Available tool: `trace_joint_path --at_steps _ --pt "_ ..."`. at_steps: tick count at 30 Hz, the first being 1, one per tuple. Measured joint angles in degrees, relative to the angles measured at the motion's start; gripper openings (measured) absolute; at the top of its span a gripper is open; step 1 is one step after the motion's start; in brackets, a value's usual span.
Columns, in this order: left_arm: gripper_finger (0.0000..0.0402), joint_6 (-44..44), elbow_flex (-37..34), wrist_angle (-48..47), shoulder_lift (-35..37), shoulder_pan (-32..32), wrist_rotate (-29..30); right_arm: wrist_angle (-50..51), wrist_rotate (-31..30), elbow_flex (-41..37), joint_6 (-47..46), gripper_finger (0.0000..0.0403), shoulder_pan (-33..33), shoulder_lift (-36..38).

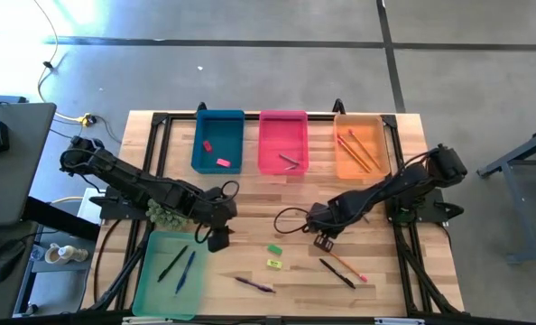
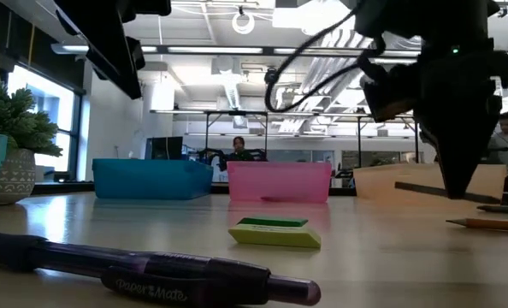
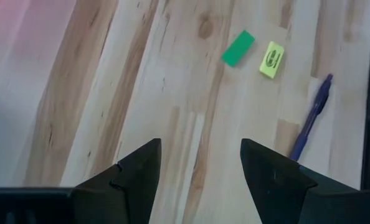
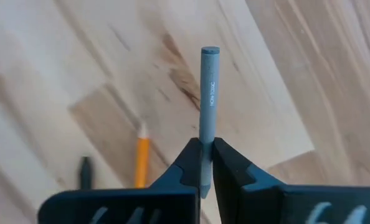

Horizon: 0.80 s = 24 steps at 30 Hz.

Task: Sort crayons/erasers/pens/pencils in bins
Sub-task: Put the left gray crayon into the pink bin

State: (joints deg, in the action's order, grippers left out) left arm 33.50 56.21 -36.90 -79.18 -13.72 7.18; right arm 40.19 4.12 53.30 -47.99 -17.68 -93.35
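Right pincer (image 4: 207,163) clamped on just the crayon (image 4: 208,93) end; it could pivot or slip before reaching the pink bin (image 1: 282,140). Left pincer (image 3: 200,163) apart, empty, over the bench (image 3: 172,93).

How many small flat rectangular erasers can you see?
4: two pink erasers in the dark blue plastic bin, a green eraser and a yellow eraser on the wooden table.

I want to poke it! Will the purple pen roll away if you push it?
Probably. The purple pen looks round and slim, lying free on the flat table, so a sideways push would likely roll it. It looks stiff, so it shouldn't bend.
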Motion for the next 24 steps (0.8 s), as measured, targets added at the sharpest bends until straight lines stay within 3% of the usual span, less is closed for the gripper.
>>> trace_joint_path --at_steps 10,24 --pt "0.0206 -2.3 0.0 5.4 0.0 0.0 -0.7 -7.2 -4.0 0.1 -2.3 0.0003 -2.2 7.0" --pt "0.0207 -3.3 0.0 25.3 0.0 1.9 4.0 -21.0 -16.4 0.2 1.6 0.0003 -3.7 16.3"
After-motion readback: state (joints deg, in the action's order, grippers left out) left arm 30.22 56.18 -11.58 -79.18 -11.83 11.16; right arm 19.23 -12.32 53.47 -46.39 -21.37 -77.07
